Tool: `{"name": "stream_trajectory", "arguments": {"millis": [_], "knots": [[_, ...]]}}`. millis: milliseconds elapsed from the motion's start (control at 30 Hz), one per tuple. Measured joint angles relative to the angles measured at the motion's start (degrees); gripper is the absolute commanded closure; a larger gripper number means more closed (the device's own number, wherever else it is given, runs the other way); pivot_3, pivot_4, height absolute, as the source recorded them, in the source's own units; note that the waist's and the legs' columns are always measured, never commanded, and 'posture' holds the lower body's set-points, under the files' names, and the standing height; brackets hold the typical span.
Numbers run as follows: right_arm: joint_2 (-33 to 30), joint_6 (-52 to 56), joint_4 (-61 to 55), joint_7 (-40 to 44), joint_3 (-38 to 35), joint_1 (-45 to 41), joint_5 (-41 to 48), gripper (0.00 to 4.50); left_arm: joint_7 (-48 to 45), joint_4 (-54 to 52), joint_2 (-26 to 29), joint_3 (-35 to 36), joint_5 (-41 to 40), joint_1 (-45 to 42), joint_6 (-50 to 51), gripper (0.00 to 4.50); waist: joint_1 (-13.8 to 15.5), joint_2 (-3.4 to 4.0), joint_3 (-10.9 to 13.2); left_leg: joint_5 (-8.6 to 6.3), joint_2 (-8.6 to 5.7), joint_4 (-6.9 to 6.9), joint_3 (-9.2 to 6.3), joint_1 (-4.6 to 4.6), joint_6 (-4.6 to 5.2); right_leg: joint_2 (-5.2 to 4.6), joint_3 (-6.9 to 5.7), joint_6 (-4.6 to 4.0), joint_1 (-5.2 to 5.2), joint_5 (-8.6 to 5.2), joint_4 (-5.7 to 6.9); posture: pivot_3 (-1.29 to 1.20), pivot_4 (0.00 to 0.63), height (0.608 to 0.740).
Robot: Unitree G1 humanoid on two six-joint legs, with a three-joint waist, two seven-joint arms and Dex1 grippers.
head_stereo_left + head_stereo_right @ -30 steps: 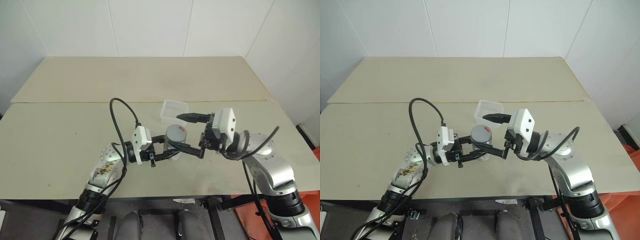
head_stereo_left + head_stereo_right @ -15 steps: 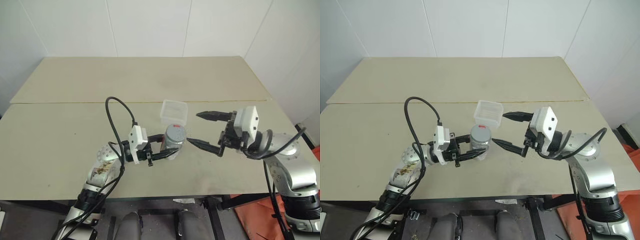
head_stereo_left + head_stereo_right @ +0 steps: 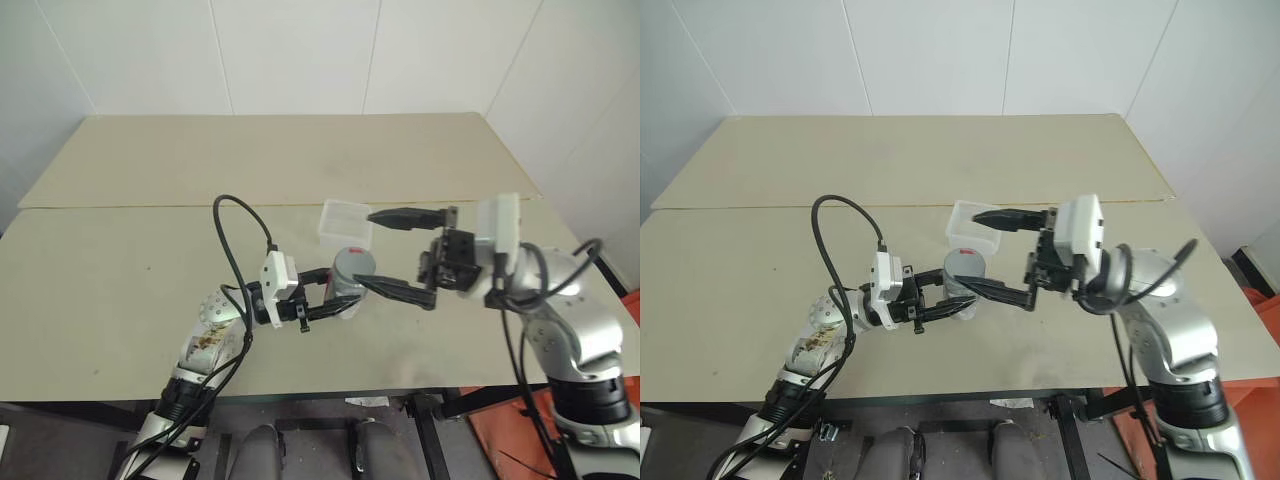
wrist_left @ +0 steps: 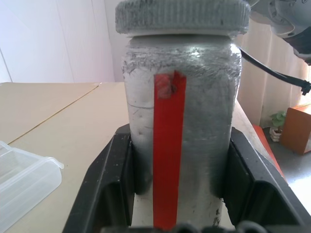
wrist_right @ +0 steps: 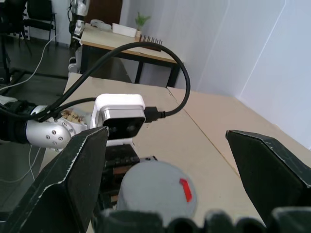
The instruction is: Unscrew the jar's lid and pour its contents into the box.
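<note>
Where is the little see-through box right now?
The box sits on the table near the middle, just behind the jar that the left gripper holds.

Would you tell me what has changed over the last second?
The right gripper, open throughout, drew back from the jar and has come back, its fingers straddling the lid without closing. The left gripper still clamps the jar; the box stayed put.
</note>
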Motion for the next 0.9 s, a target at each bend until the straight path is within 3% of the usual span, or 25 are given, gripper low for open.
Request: {"name": "stream_trajectory", "arguments": {"millis": [333,900], "knots": [[5.1,-0.9,7.2,-1.0,4.3,-2.8,-6.0,0.00,0.7,-0.1,-0.5,0.1,0.3,0.0,-0.1,2.51,0.2,0.00,0.0,0.00,-0.03,0.00,0.01,-0.09,0.00,-0.05,-0.01,-0.11,0.00,0.08,-0.08,0.00,0.150,0.740],[1.3,-1.9,7.1,1.0,-0.4,2.0,-5.9,0.00,1.8,-0.1,-0.1,1.2,0.3,0.1,-0.1,2.51,0.1,0.00,0.0,0.00,-0.03,0.00,0.01,-0.06,0.00,-0.03,-0.01,-0.06,0.00,0.05,-0.06,0.00,0.150,0.740]]}}
